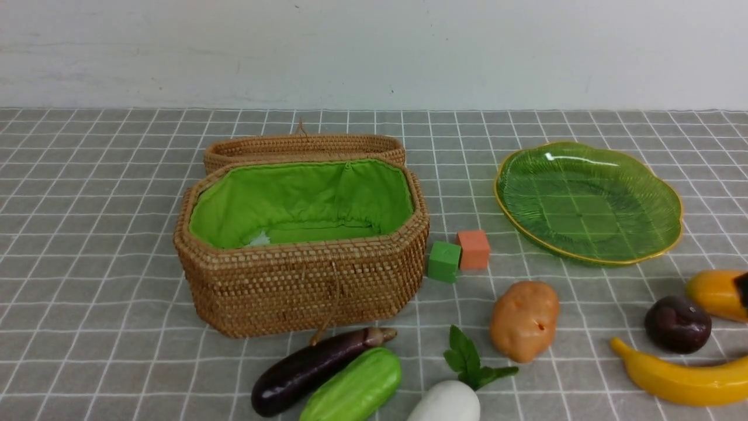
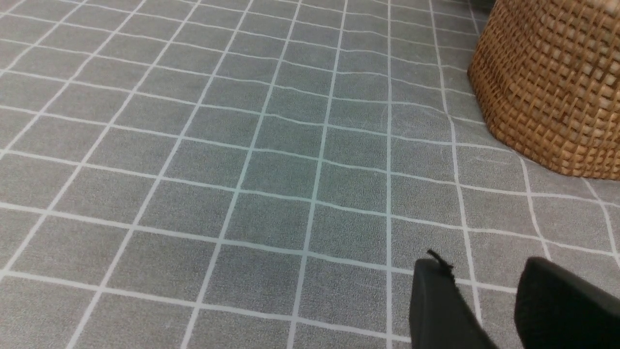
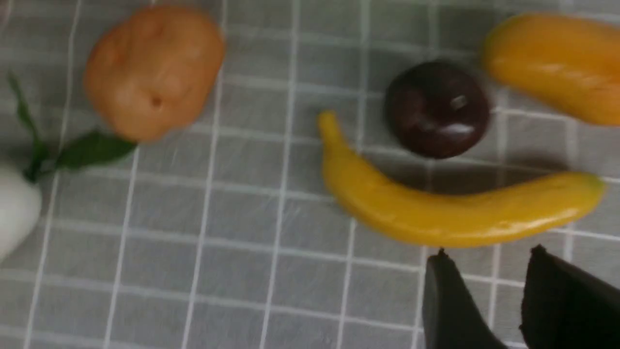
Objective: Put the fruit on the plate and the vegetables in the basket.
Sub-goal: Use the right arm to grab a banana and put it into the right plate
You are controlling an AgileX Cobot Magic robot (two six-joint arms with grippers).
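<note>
Two spread, empty tools: left tool (image 2: 484, 265) over grey cloth (image 2: 242, 194), right tool (image 3: 489, 253) beside the glossy curved yellow banana (image 3: 455, 213).

The basket (image 1: 301, 280) stands left of the table's (image 1: 87, 234) middle, its lid (image 1: 304, 146) behind it. The plate (image 1: 587, 204) sits toward the right edge, two touching cubes (image 1: 444, 261) between them. Along the near edge, left to right: eggplant (image 1: 315, 368) touching cucumber (image 1: 352, 387), radish (image 1: 447, 400), potato (image 1: 524, 320) behind it, banana (image 1: 678, 377), with plum (image 1: 677, 323) and mango (image 1: 716, 294) behind.
</note>
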